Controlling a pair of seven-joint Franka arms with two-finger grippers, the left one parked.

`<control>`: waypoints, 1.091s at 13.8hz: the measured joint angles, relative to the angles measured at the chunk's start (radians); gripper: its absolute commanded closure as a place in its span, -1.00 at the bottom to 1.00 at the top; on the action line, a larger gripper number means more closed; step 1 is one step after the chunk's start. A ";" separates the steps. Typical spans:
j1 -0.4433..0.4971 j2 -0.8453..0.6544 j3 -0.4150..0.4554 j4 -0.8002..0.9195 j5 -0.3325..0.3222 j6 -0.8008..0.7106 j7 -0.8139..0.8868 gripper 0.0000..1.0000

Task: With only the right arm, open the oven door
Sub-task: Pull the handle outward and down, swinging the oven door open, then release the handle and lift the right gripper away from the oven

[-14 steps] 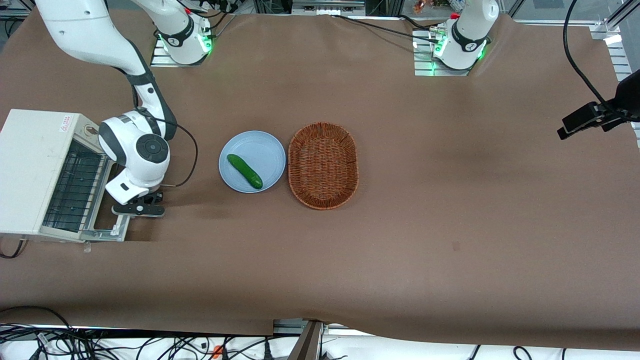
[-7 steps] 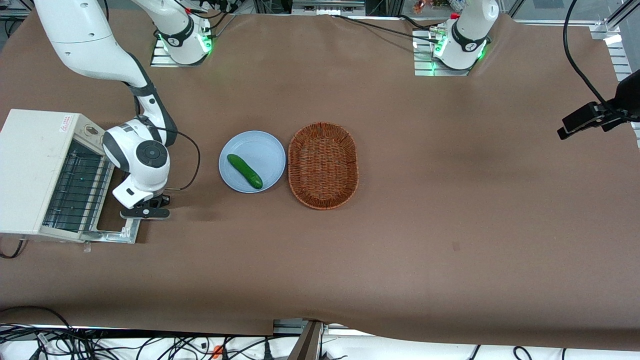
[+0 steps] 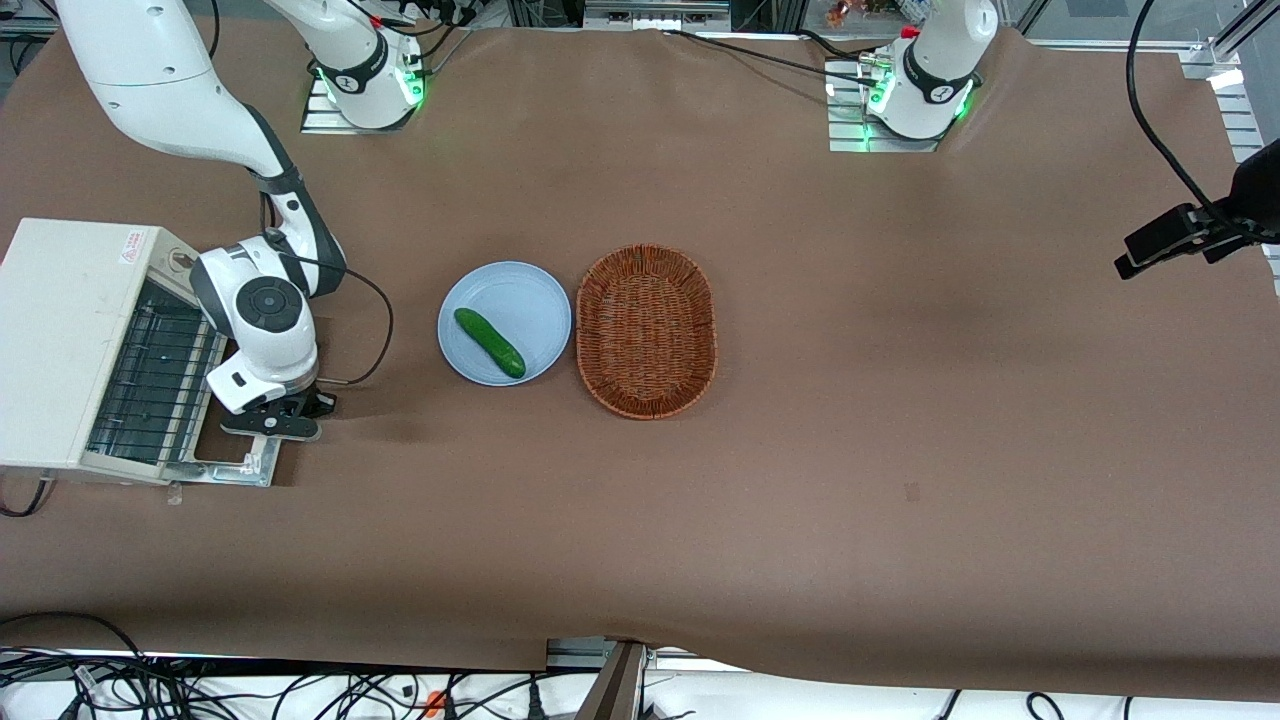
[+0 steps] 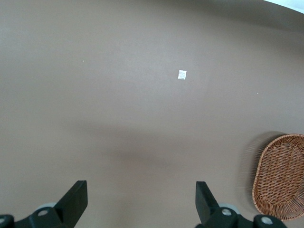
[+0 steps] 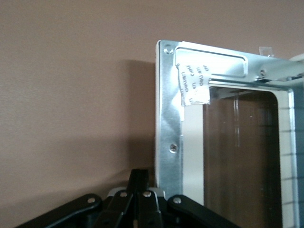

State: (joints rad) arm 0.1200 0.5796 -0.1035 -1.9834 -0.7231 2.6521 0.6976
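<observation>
The brown cloth-covered table (image 3: 800, 400) carries everything. At the working arm's end stands the small cream-white toaster oven (image 3: 60, 340), and its wire rack is exposed. The white jointed right arm (image 3: 180, 90) bends down in front of the oven. The flat silver-framed oven door with dark glass window (image 3: 235, 455) is swung down, flat or nearly flat on the table in front of the oven. In the wrist view its metal frame (image 5: 168, 118) lies level over the cloth, with a paper sticker (image 5: 192, 85) on one corner.

Toward the middle of the table is an oval brown wicker basket (image 3: 647, 330). Beside it is a round pale-blue plate (image 3: 520, 290) holding a green cucumber (image 3: 489, 342).

The black two-finger gripper (image 3: 270, 422) hovers low over the door's outer edge, where the handle should be. The fingers are together, and I see nothing held between them.

I judge that the door is nearly or fully open. To finish well, the arm should press down only gently, so that the light oven does not tip or slide. It should then lift straight up and away, without catching the frame.
</observation>
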 measured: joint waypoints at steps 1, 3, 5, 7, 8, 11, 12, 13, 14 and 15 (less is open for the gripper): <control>0.000 -0.001 0.011 0.001 0.013 -0.006 -0.001 1.00; 0.000 -0.006 0.051 0.023 0.047 -0.084 -0.002 1.00; 0.002 -0.018 0.111 0.070 0.141 -0.217 -0.006 1.00; 0.004 -0.037 0.155 0.114 0.214 -0.324 -0.010 0.74; 0.004 -0.050 0.169 0.131 0.243 -0.367 -0.020 -0.25; 0.002 -0.105 0.176 0.175 0.409 -0.475 -0.128 -0.99; 0.000 -0.131 0.176 0.193 0.470 -0.504 -0.170 -0.99; -0.001 -0.163 0.175 0.211 0.504 -0.556 -0.207 -0.99; -0.001 -0.198 0.175 0.237 0.530 -0.635 -0.245 -0.99; -0.002 -0.232 0.174 0.277 0.572 -0.733 -0.288 -0.99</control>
State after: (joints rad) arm 0.1183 0.3478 0.0706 -1.7060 -0.1513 1.9191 0.4095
